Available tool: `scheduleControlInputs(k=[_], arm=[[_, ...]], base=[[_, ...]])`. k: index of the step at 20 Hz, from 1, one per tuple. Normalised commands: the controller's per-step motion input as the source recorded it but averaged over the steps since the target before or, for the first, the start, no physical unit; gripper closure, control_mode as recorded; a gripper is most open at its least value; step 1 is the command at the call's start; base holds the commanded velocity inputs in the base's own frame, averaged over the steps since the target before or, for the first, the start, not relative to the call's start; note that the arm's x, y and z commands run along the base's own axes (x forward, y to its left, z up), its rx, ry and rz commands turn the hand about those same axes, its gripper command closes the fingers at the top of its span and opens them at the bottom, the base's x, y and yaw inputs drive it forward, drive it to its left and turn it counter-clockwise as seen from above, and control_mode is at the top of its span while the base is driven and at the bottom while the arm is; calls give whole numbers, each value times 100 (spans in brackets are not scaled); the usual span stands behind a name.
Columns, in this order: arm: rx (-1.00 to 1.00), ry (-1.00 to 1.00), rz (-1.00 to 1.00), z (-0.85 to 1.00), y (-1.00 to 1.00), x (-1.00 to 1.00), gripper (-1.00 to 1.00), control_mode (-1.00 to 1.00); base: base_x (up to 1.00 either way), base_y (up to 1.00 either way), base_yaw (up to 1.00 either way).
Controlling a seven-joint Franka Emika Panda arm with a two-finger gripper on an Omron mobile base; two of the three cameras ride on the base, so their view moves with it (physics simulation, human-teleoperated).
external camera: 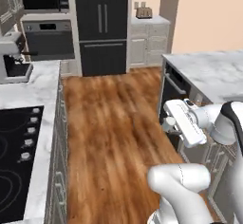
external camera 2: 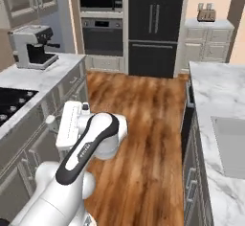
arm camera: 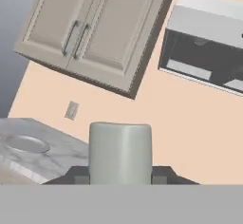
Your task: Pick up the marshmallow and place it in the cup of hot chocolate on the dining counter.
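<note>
- The dining counter (external camera 2: 217,96) fills the right side of the right base view, at about 3 o'clock from the arm, with a pale sink basin (external camera 2: 232,143) set into it.
- No cup of hot chocolate can be made out on the visible stretch of that counter, so which way the drop point lies cannot be told.
- The gripper (external camera: 167,122) hangs over the wooden floor (external camera: 114,123), just off the counter's dark front, pointing toward 9 o'clock in the left base view.
- In the hand view the marshmallow (arm camera: 120,153) stands upright at 6 o'clock, long axis running straight out from the hand.
- The jaws are pinching it from both sides; one fingertip (arm camera: 160,176) touches its right flank.
</note>
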Motion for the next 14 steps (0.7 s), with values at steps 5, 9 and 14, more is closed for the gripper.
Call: scheduleControlInputs(k=[5, 9, 14], arm=[[0, 0, 0, 0, 0, 0, 100, 100], [0, 0, 0, 0, 0, 0, 100, 100], [0, 0, 0, 0, 0, 0, 100, 100]], base=[[0, 0, -100], [0, 3, -100], [0, 3, -100]])
